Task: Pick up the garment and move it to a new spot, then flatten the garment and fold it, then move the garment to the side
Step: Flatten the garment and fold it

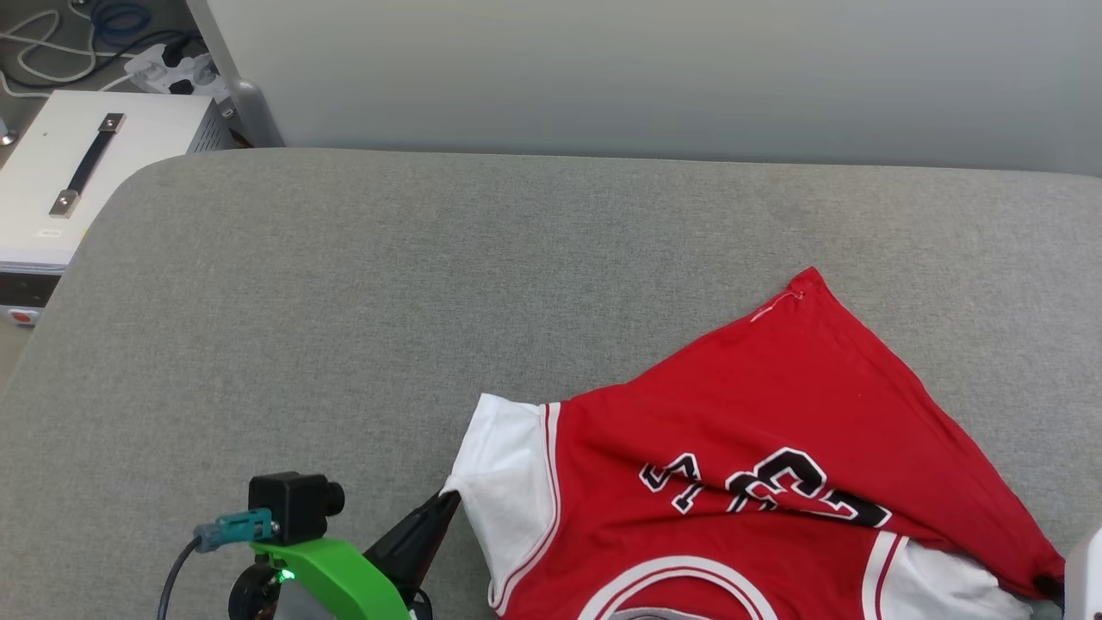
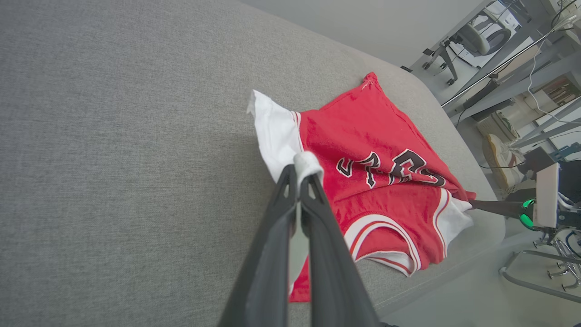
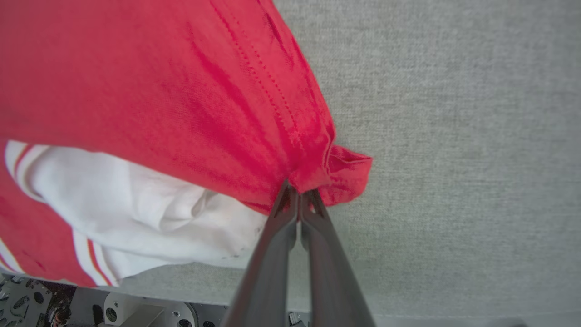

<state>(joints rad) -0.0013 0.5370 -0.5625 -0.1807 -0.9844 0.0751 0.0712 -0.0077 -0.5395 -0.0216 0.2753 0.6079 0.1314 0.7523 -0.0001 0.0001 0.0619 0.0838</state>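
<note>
Soft floppy shirt (image 1: 758,448) rumpled at the near right edge of the cushion (image 1: 344,301), left gripper (image 2: 299,170) clamped on the sleeve (image 2: 272,131), right gripper (image 3: 297,195) on a red hem corner (image 3: 349,168), decent spots but probably gonna sag between.

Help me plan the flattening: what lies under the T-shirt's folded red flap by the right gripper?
A bunched white sleeve pokes out beneath the flap; how far it runs underneath is covered.

My left gripper (image 2: 299,176) pinches the shirt's (image 2: 376,131) white sleeve (image 2: 273,131); red cloth spreads right of my fingers.
</note>
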